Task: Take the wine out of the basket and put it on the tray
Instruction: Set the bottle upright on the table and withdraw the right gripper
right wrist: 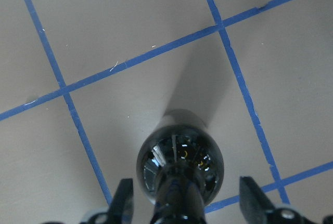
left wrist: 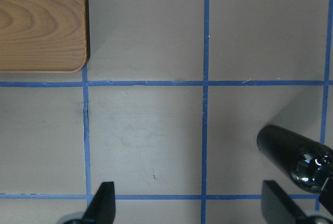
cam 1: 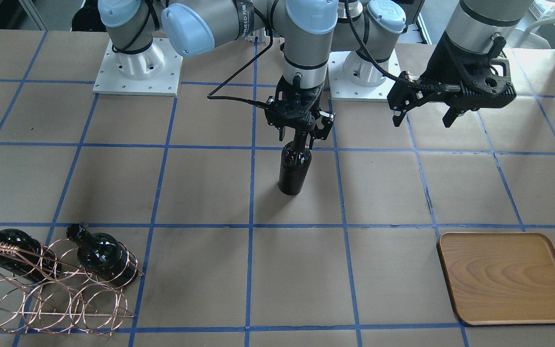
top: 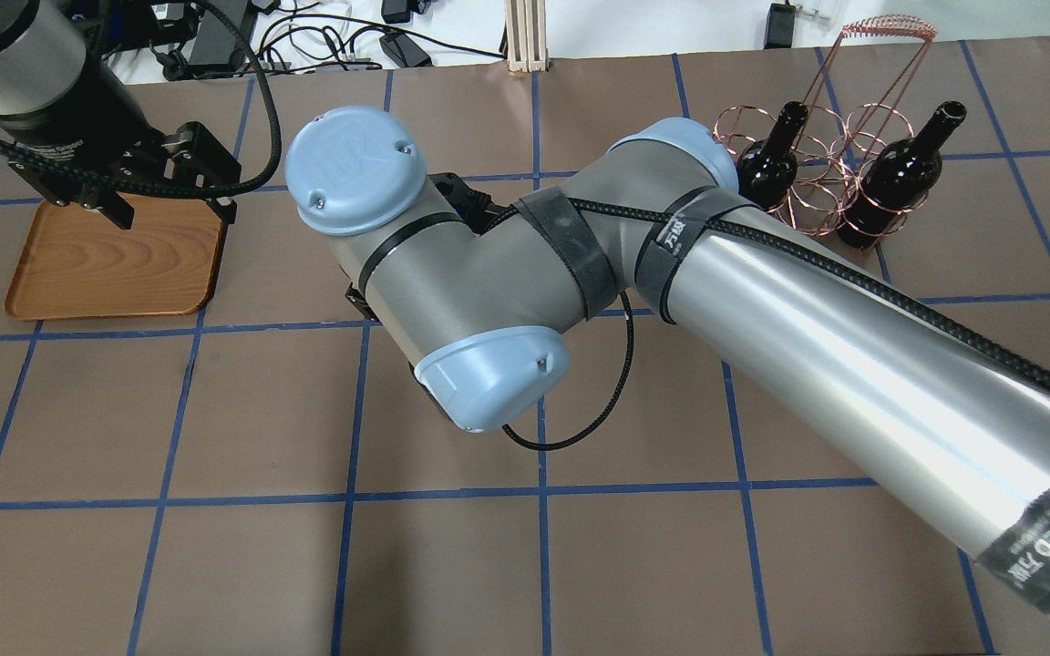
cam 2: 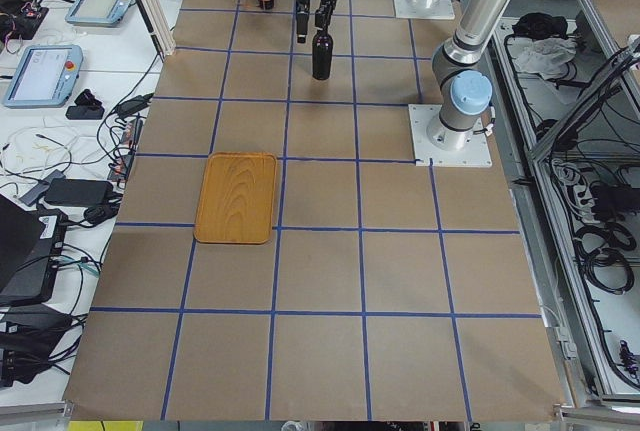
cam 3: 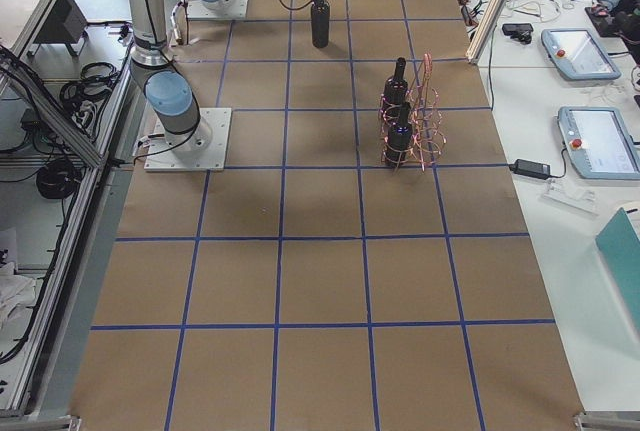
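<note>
- Wine [cam 1: 294, 168], a dark glossy bottle, stands upright on the brown table [cam 1: 200, 183] near its middle. It is well apart from both the basket [cam 1: 51, 299] and the tray [cam 1: 504, 277].
- In the overhead view the bottle is hidden under the right arm's elbow and forearm. In the right wrist view the top of its neck is cut off at the bottom edge, and only the shoulder shows plainly.
- The right gripper [cam 1: 300, 139] sits astride the neck. Its fingers [right wrist: 124, 200] are spread to either side with a visible gap to the glass, gripping nothing.
- The right arm reaches in over the table's centre, its wrist pointing straight down above the bottle.
- The left gripper [cam 1: 422, 121] hangs in the air with its fingers [left wrist: 104, 203] wide apart and nothing between them. Its wrist view catches the bottle at the right edge and a tray corner at the upper left.
- The left arm is raised on the tray's side of the table.
- The basket carries a second bottle [cam 1: 101, 253] and a third bottle [cam 1: 10, 243], both tilted in its rings. Its handle is cut off at the front view's edge.
</note>
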You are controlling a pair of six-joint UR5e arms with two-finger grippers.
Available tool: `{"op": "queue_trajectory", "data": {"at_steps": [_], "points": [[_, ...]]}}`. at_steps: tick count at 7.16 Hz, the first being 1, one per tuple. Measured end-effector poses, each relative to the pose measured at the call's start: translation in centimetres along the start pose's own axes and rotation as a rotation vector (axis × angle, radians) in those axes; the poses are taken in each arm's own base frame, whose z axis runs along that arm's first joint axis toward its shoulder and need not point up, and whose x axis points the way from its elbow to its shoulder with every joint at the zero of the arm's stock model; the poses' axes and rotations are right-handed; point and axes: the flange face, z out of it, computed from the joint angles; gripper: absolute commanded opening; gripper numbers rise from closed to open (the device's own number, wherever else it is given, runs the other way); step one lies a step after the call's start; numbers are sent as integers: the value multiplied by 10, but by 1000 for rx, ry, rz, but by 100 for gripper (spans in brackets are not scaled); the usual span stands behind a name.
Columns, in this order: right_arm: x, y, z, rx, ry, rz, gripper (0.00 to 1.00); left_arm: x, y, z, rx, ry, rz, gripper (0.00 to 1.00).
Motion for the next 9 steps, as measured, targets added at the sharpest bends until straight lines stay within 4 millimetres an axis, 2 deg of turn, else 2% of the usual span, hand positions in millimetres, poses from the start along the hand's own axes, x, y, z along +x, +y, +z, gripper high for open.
{"op": "queue_trajectory", "data": {"at_steps": [2,3,5,6,8,9], "points": [[13,-10,-31,27,-30,-15,100,-2,1,0,-3,1,-4,100],[31,-21,-52,38,-27,-49,100,-2,0,-1,2,2,-5,100],[87,-64,-93,32,11,-130,100,6,-2,1,4,8,8,100],[119,-86,-110,24,32,-195,100,18,-1,3,2,16,24,100],[196,-132,-139,-8,68,-308,100,66,5,7,5,25,37,100],[233,-148,-152,-23,76,-335,100,93,12,12,3,29,42,100]]}}
